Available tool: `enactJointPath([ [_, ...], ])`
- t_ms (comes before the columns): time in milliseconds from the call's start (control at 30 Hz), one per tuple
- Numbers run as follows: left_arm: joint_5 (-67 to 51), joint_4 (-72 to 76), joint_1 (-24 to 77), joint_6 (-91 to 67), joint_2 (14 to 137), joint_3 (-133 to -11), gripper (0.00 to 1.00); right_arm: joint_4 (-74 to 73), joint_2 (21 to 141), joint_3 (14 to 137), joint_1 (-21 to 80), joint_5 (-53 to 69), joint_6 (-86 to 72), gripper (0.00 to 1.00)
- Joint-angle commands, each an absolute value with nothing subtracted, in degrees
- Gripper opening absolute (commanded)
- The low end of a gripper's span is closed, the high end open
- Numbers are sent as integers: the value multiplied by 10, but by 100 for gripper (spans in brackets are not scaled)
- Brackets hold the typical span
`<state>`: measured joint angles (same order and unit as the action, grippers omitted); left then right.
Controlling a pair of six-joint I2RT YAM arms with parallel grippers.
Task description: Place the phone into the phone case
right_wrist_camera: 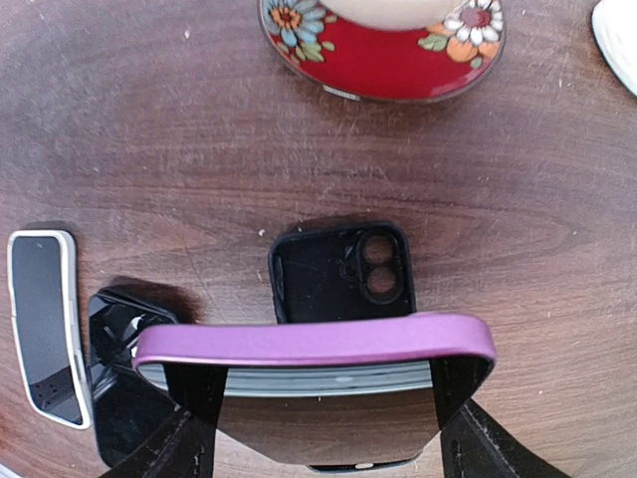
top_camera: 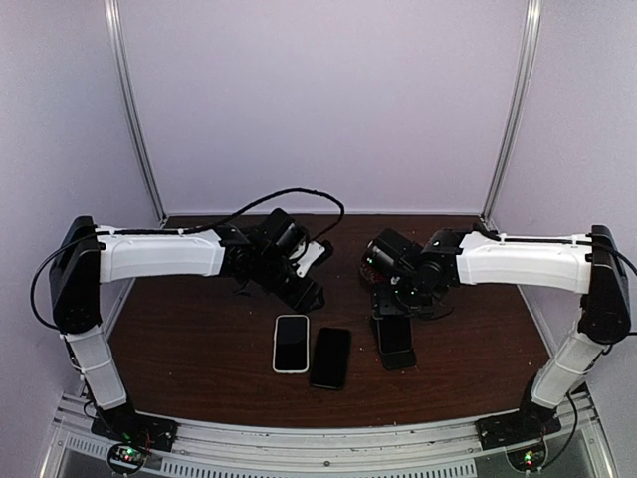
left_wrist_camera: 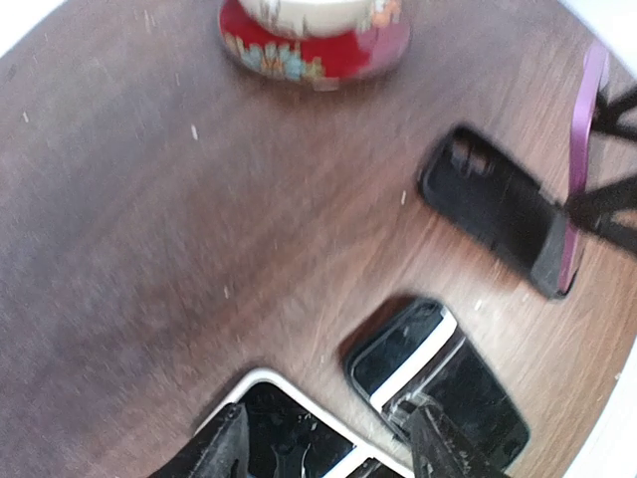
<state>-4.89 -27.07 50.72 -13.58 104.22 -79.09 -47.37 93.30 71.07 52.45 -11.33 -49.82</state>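
The right gripper [right_wrist_camera: 323,403] was clamped on the long edges of a purple phone [right_wrist_camera: 314,344], holding it steeply tilted, one short end up, just above a black case [right_wrist_camera: 343,274] that lay open side up on the table [top_camera: 199,368]. The left gripper [left_wrist_camera: 328,448] hung with its jaws apart and nothing between them, over a white-edged phone [left_wrist_camera: 289,438] lying flat. A black phone [left_wrist_camera: 438,368] lay just beside the white-edged one, between it and the case. A red flowered dish [right_wrist_camera: 383,45] sat farther back on the table.
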Motion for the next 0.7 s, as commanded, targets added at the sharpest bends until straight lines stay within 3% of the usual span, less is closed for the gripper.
enactJointPath([
  [0,-18,-237,510,-136,1028,-767,61,-501,949,737,532,-114,-517,57],
  [667,-26,-240,510,-129,1018,-763,61,-452,1003,699,526,-96,-503,55],
])
